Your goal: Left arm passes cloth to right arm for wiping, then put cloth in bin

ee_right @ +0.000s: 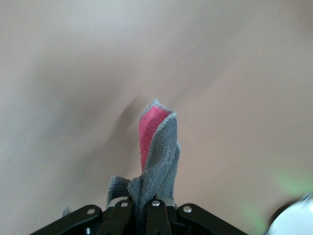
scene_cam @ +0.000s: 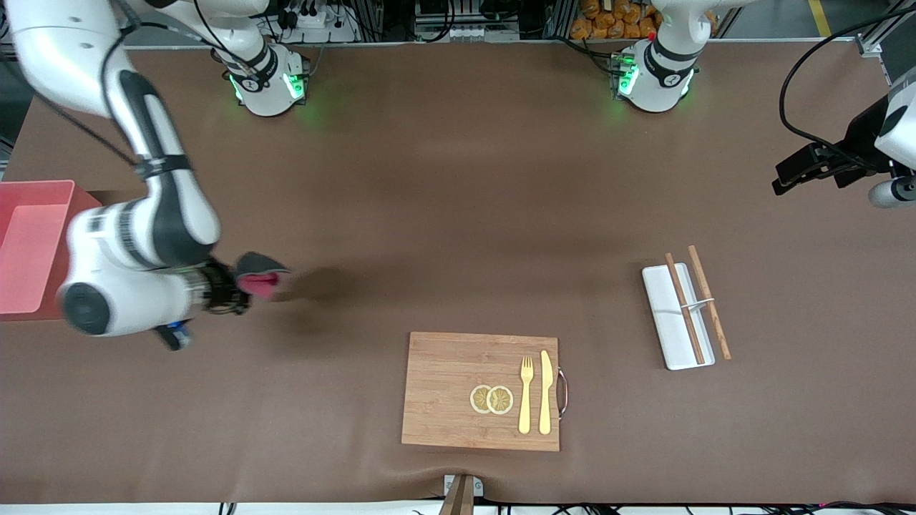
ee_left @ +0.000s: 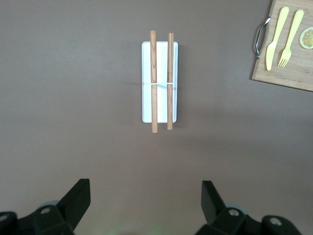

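Observation:
My right gripper is shut on the cloth, a folded piece with a dark grey outside and a crimson-magenta inside, held in the air over the brown table at the right arm's end. In the right wrist view the cloth sticks up from between the shut fingers. The pink-salmon bin stands at the table edge beside the right arm. My left gripper waits open and empty in the air at the left arm's end; its wrist view shows both fingers spread wide over the table.
A wooden cutting board with lemon slices, a yellow fork and knife lies near the front camera. A white tray with two wooden sticks lies toward the left arm's end, also in the left wrist view.

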{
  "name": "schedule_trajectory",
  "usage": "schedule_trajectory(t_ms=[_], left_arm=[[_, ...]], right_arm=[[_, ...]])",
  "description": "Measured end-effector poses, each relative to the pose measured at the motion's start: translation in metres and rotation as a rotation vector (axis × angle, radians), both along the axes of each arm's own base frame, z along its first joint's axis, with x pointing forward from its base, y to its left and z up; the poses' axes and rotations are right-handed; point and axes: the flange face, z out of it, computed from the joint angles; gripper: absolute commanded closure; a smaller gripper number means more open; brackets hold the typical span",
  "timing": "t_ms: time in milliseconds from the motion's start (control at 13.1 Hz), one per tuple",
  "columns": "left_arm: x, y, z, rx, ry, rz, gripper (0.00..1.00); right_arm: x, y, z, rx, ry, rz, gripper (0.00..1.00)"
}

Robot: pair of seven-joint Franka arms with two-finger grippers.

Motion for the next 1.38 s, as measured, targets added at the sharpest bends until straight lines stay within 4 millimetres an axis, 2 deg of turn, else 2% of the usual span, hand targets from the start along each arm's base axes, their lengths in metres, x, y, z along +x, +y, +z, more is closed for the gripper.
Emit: schedule_trajectory(t_ms=[153,306,460,613,843,996,1072,1149,1302,1379], left_arm=[[0.0,0.0,0.0,0.0,0.001,0.0,0.0],[0.0,-0.001,-0.001,0.0,0.002,-0.002,0.0],[0.001,-0.002,-0.001,0.0,0.002,-0.003,0.0],[0.001,-0.003,-0.002,0.0,0.002,-0.006,0.0],[0.001,-0.007,-0.002,0.0,0.0,-0.013,0.0],[0.001,-0.007,-0.002,-0.001,-0.001,-0.013,0.0],[0.001,-0.007,-0.002,-0.001,-0.001,-0.013,0.0],[0.001,-0.007,-0.002,-0.001,-0.001,-0.014,0.0],[0.001,-0.008,-0.002,-0.001,-0.002,-0.014,0.0],[0.001,-0.008,-0.002,-0.001,-0.003,-0.014,0.0]], right_arm=[[-0.002,-0.086,-0.001,0.003,-0.006,0.124,1.0],[-0.008,-0.162,0.005,0.02,-0.025,0.248,1.0],[-0.023,-0.237,0.015,0.029,-0.026,0.339,1.0],[-0.041,-0.303,0.032,0.031,-0.034,0.418,1.0],[-0.063,-0.381,0.07,-0.028,-0.059,0.535,1.0],[-0.074,-0.429,0.078,-0.092,-0.128,0.609,1.0],[-0.083,-0.451,0.072,-0.107,-0.149,0.617,1.0],[-0.092,-0.472,0.058,-0.111,-0.162,0.615,1.0],[-0.1,-0.5,0.015,-0.121,-0.193,0.606,0.99],[-0.101,-0.504,-0.007,-0.106,-0.192,0.604,0.55]])
